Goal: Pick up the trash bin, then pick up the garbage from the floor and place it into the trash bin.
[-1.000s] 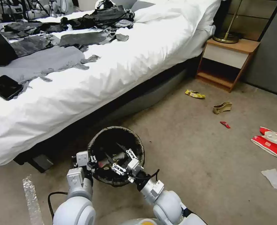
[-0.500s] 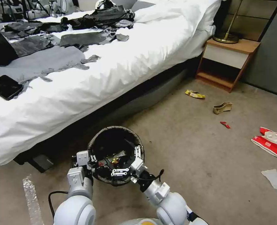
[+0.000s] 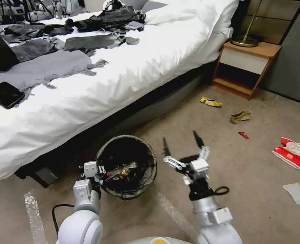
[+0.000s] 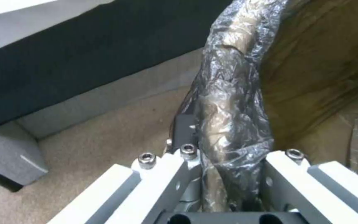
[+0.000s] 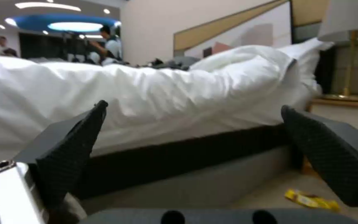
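Left tool (image 3: pixel 96 172) is clamped on the bag-covered rim of the trash bin (image 3: pixel 146 153), which stands upright, mouth up, just ahead of it beside the bed (image 3: pixel 129 78). Right tool (image 3: pixel 183 149) hovers empty, its prongs spread wide. Beyond it the yellow wrapper (image 3: pixel 211 102) lies flat, long axis crosswise; probably light and crinkly, best pinched mid-length.

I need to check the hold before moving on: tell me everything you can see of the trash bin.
The trash bin is small and round, lined with a dark, crinkled translucent bag folded over its rim. It sits upright and open beside the bed, with mixed wrappers inside. The left gripper is shut on the near-left rim, pinching bag and wall together. The right gripper is open, apart to its right.
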Available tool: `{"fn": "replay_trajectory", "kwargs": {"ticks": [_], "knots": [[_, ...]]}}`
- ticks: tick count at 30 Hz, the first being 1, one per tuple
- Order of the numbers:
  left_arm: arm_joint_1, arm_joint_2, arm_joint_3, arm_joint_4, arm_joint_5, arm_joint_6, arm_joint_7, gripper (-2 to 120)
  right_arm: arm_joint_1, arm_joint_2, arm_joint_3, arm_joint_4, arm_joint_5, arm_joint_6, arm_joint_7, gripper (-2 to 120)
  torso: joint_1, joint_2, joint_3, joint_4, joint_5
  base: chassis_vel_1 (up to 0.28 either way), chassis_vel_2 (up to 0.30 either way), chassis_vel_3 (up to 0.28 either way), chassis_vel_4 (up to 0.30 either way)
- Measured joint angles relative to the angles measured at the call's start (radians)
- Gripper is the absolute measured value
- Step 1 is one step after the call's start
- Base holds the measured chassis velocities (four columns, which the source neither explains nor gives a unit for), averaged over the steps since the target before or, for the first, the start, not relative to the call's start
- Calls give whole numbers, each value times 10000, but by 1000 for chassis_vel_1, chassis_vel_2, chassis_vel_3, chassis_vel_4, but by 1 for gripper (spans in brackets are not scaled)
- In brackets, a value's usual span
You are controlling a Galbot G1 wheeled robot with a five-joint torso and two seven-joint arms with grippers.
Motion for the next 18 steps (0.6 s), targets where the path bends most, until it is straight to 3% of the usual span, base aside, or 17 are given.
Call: {"fn": "replay_trajectory", "kwargs": {"ticks": [18], "knots": [[9,-64,26,-87,57,36,41,0,-115,199,857,-348,318,-210,266,100,0,0,1,1,-1,0,0,0,0]]}}
